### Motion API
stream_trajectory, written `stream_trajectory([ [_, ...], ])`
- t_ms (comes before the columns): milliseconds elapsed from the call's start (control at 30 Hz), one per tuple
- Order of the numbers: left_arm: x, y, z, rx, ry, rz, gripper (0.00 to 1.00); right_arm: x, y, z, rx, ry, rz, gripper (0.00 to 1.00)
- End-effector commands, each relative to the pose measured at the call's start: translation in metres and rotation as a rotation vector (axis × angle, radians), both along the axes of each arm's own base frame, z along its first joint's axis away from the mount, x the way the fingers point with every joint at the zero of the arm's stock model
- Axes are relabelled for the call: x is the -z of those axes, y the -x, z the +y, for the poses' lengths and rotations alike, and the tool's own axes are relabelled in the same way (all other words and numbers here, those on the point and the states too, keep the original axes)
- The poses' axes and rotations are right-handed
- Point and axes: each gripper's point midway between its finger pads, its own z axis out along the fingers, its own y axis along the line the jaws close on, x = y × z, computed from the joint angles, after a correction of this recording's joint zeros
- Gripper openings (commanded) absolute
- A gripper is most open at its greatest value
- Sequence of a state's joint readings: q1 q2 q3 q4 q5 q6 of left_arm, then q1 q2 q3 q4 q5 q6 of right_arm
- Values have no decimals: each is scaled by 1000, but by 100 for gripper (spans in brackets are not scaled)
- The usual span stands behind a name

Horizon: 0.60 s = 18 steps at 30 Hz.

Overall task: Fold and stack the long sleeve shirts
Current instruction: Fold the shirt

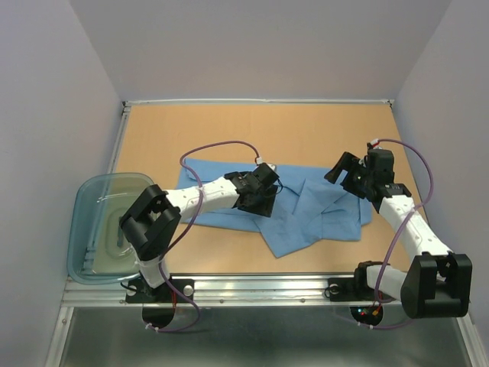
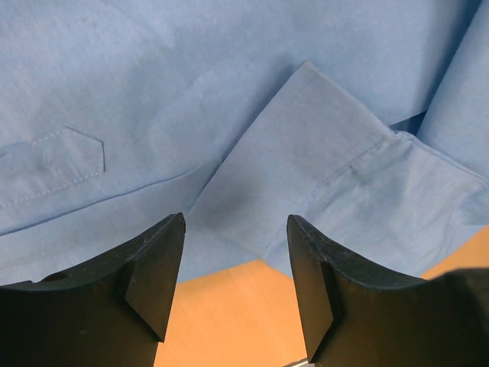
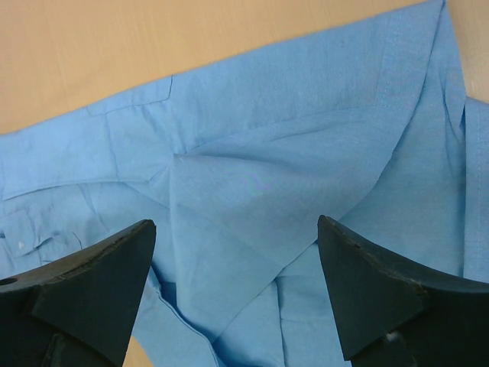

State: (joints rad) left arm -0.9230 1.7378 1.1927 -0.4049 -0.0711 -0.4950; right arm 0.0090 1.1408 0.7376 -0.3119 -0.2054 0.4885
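One light blue shirt (image 1: pixel 321 210), one clear bluish tub (image 1: pixel 80 222), two arms: left arm (image 1: pixel 208 194), right arm (image 1: pixel 409 223)

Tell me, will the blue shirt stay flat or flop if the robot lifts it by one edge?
Probably flop: the light blue shirt is thin cloth lying in soft folds. Pushed, it would likely bunch up rather than slide whole, as its sleeve cuff lies loosely over other layers.

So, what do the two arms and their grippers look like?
The left arm and right arm have white links and bulky black joints; a thin purple cable loops along each. The left gripper and right gripper are black, with matte wedge-shaped fingers. Small coloured lights glow at the right arm's base.
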Motion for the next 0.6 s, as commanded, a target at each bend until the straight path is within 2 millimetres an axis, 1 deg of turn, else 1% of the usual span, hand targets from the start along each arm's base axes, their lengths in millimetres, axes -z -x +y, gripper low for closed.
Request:
stream_trajectory([
  [0,9,5,10,-33,-33,24,67,3,5,1,-18,17,-9,91],
  [167,24,10,10,-13,-52,62,66,5,5,2,-20,14,-2,91],
  [233,27,11,10,-15,-52,67,66,4,6,2,-19,16,-7,91],
  [333,37,13,20,-26,-93,76,66,5,6,0,-15,24,-5,91],
  [467,44,13,20,-26,-92,84,66,8,7,1,-16,21,6,91],
  [567,44,13,17,-21,-85,89,64,9,7,1,-17,22,7,91],
])
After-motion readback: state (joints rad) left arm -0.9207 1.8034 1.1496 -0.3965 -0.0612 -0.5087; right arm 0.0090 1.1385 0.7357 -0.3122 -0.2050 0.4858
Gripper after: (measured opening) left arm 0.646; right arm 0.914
